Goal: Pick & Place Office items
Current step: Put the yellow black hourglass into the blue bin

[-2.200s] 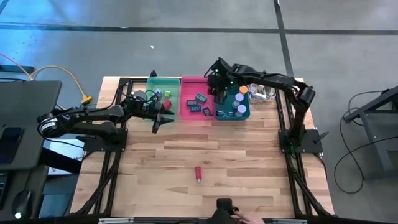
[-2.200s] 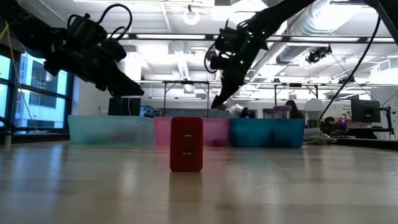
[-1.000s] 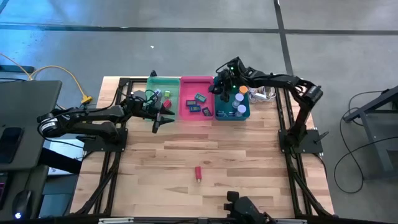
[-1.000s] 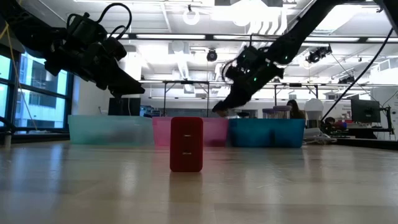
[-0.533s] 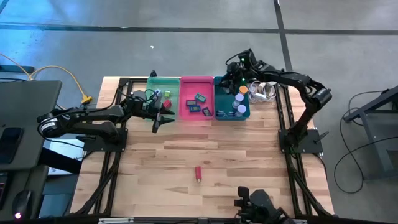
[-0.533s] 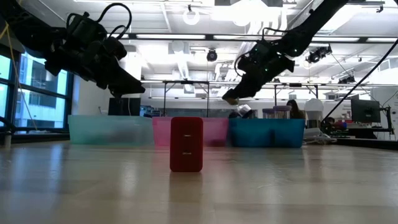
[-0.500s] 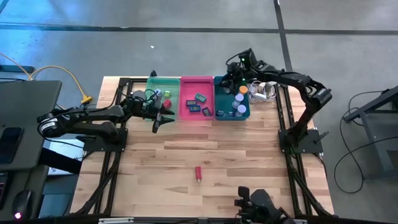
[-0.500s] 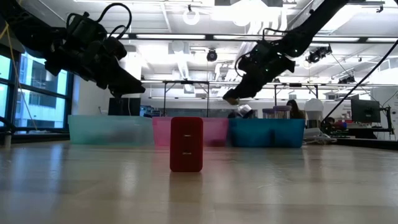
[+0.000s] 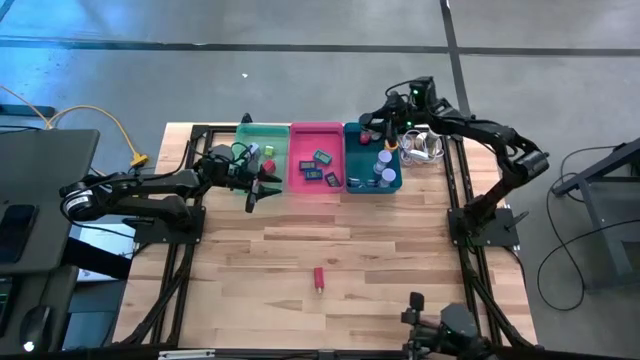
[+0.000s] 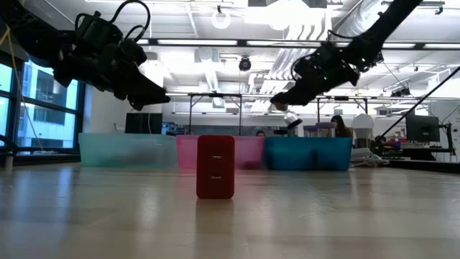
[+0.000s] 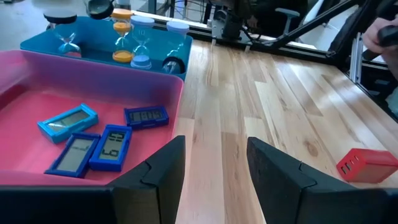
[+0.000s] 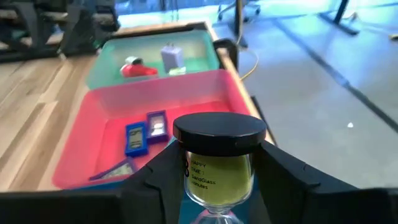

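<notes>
Your right gripper [image 12: 214, 180] was clamped on a yellow-sand hourglass [image 12: 217, 162], raised above the far edge of the teal tray [image 9: 352, 184]. Your left gripper [image 11: 214, 165] waited with fingers apart over the green tray's near edge, apparently empty. The red block [image 9: 318, 277] stood alone near the table's [image 9: 400, 250] middle front, well apart from both.

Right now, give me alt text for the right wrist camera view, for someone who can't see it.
The right end effector grips a sand timer with yellow sand and a black cap. Beyond it, a pink tray holds small blue digital displays, and a green tray holds a red item and a white item.
</notes>
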Available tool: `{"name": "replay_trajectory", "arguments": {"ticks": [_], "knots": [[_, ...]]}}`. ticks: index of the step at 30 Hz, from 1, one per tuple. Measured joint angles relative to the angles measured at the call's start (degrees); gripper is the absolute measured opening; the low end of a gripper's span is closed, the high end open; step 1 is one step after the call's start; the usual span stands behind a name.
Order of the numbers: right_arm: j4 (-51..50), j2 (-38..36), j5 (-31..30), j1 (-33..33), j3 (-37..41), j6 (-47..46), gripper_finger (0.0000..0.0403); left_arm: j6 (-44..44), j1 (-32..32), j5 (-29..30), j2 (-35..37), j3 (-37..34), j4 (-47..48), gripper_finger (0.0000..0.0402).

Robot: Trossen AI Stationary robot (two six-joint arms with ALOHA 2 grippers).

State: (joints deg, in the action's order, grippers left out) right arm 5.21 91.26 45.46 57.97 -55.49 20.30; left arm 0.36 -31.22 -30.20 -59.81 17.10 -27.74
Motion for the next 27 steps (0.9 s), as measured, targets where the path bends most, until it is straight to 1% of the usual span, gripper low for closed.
{"name": "replay_trajectory", "arguments": {"ticks": [5,9,14,18,22,27], "knots": [[13.2,0.0,0.9,2.5,6.4,-4.2,0.0157,-0.4,0.0,0.0,0.0,0.0,-1.6,0.0165],[22.3,0.0,-1.1,3.2,10.7,-6.8,0.0160,-0.7,0.0,0.0,0.0,0.0,-3.0,0.0165],[25.3,0.0,-4.8,3.3,14.4,-7.0,0.0161,-0.8,0.0,0.0,0.0,0.0,-4.2,0.0165],[29.9,0.0,-7.6,3.3,17.3,-7.0,0.0155,-0.8,0.0,0.0,0.0,0.0,-4.8,0.0165],[33.0,0.0,-10.1,3.3,19.4,-7.3,0.0162,-0.9,0.0,0.0,0.0,0.0,-5.4,0.0165],[41.0,0.0,-13.8,3.3,23.2,-9.9,0.0160,-1.3,0.0,0.0,0.0,0.0,-5.6,0.0165]]}}
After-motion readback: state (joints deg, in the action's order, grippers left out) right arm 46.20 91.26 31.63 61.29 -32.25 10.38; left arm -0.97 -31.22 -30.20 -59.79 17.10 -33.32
